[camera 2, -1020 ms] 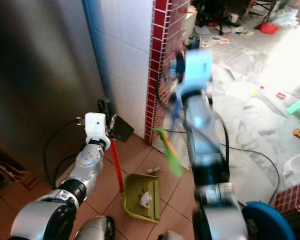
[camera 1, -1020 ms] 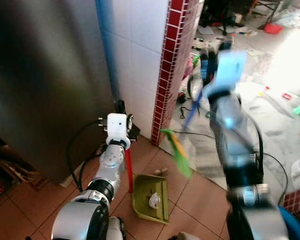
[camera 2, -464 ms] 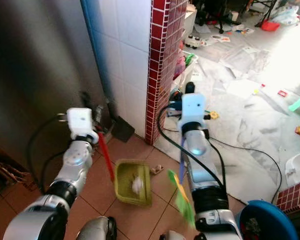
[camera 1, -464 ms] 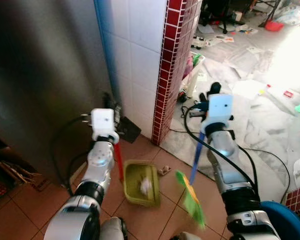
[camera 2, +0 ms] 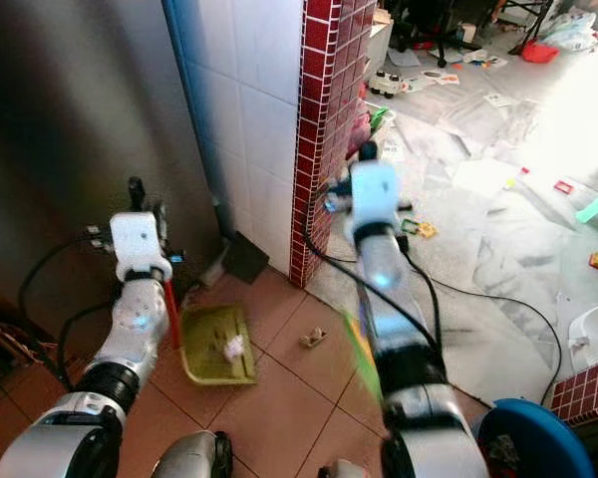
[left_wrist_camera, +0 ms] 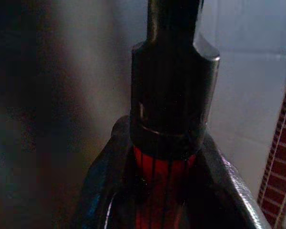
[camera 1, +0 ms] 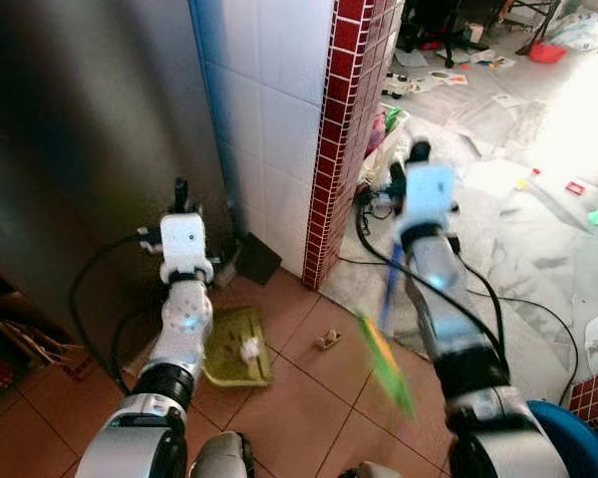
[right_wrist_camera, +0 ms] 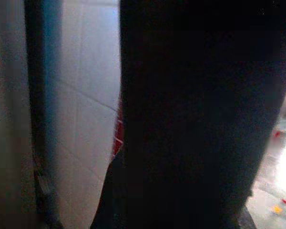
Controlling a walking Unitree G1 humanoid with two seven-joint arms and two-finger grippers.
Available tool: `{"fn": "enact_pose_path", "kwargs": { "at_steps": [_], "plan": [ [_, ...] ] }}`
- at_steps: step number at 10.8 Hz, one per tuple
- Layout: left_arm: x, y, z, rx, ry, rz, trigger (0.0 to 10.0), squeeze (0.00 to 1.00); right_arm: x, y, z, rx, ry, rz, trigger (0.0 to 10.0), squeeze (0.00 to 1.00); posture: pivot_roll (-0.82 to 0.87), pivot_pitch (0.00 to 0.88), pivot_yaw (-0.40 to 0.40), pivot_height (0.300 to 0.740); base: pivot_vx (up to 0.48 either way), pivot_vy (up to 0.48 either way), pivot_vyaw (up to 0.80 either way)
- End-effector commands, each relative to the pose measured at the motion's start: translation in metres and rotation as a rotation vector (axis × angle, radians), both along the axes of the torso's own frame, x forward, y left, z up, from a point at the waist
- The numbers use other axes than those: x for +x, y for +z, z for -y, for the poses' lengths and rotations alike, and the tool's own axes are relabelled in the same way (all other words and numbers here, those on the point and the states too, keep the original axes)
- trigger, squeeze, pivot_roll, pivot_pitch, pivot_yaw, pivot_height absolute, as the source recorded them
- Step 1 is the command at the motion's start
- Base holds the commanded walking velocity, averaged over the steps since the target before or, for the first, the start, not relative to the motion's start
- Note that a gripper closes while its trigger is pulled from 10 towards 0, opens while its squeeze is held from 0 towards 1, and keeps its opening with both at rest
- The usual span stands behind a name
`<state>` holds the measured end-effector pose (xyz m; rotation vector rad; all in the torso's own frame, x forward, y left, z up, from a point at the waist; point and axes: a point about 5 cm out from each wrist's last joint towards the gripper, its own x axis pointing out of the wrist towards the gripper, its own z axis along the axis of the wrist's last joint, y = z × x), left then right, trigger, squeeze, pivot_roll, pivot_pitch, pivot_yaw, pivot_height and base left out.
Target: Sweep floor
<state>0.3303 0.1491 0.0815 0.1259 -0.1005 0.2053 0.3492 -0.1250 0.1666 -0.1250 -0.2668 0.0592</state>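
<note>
Left eye view: the left claw is raised by the grey wall, its arm above a green dustpan lying on the brown floor tiles. A white scrap sits in the pan, and a small scrap lies on the tiles beside it. The right claw is blurred near the red pillar; a blue-handled broom with green bristles hangs below it.

Left wrist view: the left claw is clenched on the red handle.

Right wrist view: very dark; a black shape, probably the broom's handle, blocks the right claw, so I cannot tell its state.
</note>
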Motion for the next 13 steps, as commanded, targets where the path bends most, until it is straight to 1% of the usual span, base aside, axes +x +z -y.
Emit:
{"fn": "enact_pose_path", "kwargs": {
  "at_steps": [1, 2, 3, 4, 6, 7, 8, 9, 10, 12, 13],
  "plan": [
    [0.005, 0.004, 0.005, -0.013, 0.007, 0.007, 10.0, 0.0, 0.004, 0.005, -0.011, 0.057, 0.063, 0.017, 10.0, 0.0, -0.09, 0.056, -0.03, 0.74, 0.0, 0.0, 0.0],
    [0.005, 0.003, 0.006, -0.016, 0.005, 0.004, 10.0, 0.0, 0.004, 0.004, -0.013, 0.067, 0.074, 0.01, 10.0, 0.0, -0.09, 0.06, -0.033, 0.74, 0.0, 0.0, 0.0],
    [0.006, 0.0, 0.015, -0.017, -0.012, -0.021, 10.0, 0.0, 0.003, -0.004, -0.022, 0.11, 0.139, -0.035, 10.0, 0.0, -0.09, 0.065, -0.04, 0.74, 0.0, 0.0, 0.0],
    [0.005, -0.005, 0.02, -0.001, -0.024, -0.047, 10.0, 0.0, 0.001, -0.006, -0.024, 0.101, 0.167, -0.041, 10.0, 0.0, -0.1, 0.068, -0.038, 0.74, 0.0, 0.0, 0.0],
    [0.004, -0.008, 0.026, 0.027, -0.041, -0.065, 10.0, 0.0, 0.0, -0.007, -0.023, 0.141, 0.176, -0.08, 10.0, 0.0, -0.11, 0.071, -0.037, 0.74, 0.0, 0.0, 0.0],
    [0.004, -0.008, 0.028, 0.029, -0.048, -0.066, 10.0, 0.0, 0.001, -0.006, -0.025, 0.21, 0.183, -0.115, 10.0, 0.0, -0.11, 0.069, -0.037, 0.74, 0.0, 0.0, 0.0],
    [0.005, -0.009, 0.031, 0.015, -0.065, -0.073, 10.0, 0.0, 0.002, -0.006, -0.027, 0.326, 0.165, -0.168, 10.0, 0.0, -0.12, 0.066, -0.034, 0.74, 0.0, 0.0, 0.0],
    [0.005, -0.009, 0.035, -0.018, -0.09, -0.081, 10.0, 0.0, 0.003, -0.006, -0.028, 0.395, 0.15, -0.192, 10.0, 0.0, -0.12, 0.064, -0.032, 0.74, 0.0, 0.0, 0.0],
    [0.004, -0.01, 0.048, -0.077, -0.17, -0.092, 10.0, 0.0, 0.004, -0.006, -0.029, 0.504, 0.114, -0.222, 10.0, 0.0, -0.12, 0.063, -0.031, 0.74, 0.0, 0.0, 0.0],
    [0.003, -0.013, 0.054, -0.103, -0.21, -0.118, 10.0, 0.0, 0.004, -0.003, -0.029, 0.561, 0.094, -0.236, 10.0, 0.0, -0.11, 0.061, -0.03, 0.74, 0.0, 0.0, 0.0],
    [0.003, -0.015, 0.056, -0.139, -0.231, -0.14, 10.0, 0.0, 0.007, 0.009, -0.031, 0.598, 0.105, -0.223, 10.0, 0.0, -0.12, 0.055, -0.023, 0.74, 0.0, 0.0, 0.0]
  ]
}}
